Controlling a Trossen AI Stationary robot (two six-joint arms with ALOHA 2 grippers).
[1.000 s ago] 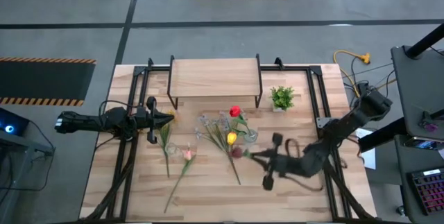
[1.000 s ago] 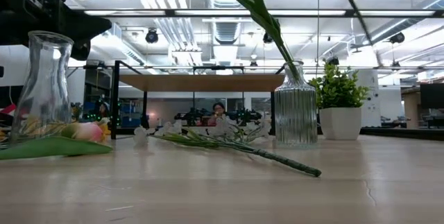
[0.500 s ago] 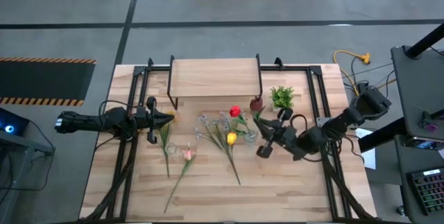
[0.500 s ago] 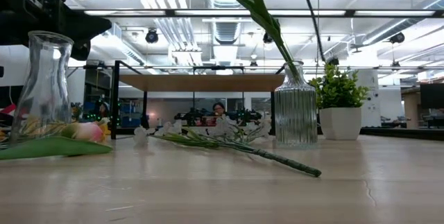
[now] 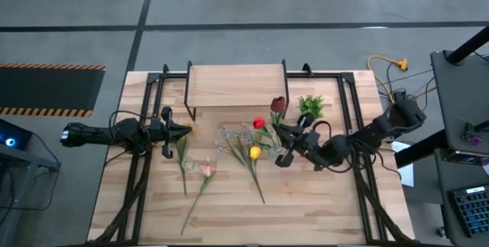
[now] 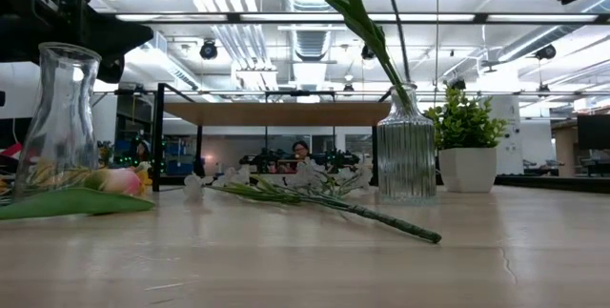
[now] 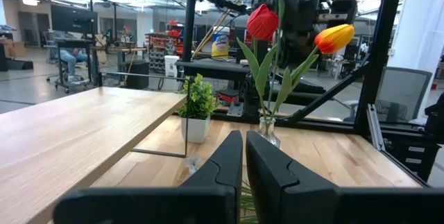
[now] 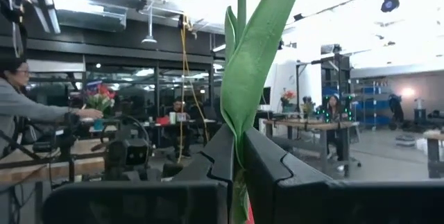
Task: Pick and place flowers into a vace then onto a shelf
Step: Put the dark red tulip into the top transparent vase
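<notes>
Right gripper point(image 5: 284, 134) is clamped on the stem of a maroon tulip point(image 5: 278, 105), carrying it upright just beside the ribbed glass vase point(image 5: 275, 149) that already holds a red tulip point(image 5: 259, 123) and a yellow one point(image 5: 255, 152). A second ago this arm was high over the bench point(image 5: 321, 209) in front of the vase, its gripper already holding the maroon tulip in the air; since then it has lifted the flower and swung it toward the vase, so the pick looks done and the stem seems ready to be lowered into the neck. Left gripper point(image 5: 186, 129), closed and empty, has stayed near the shelf point(image 5: 237, 85). Loose flowers point(image 5: 200, 186) and a second clear vase point(image 6: 59, 117) remain on the bench, so filling is unfinished and nothing stands on the shelf yet.
</notes>
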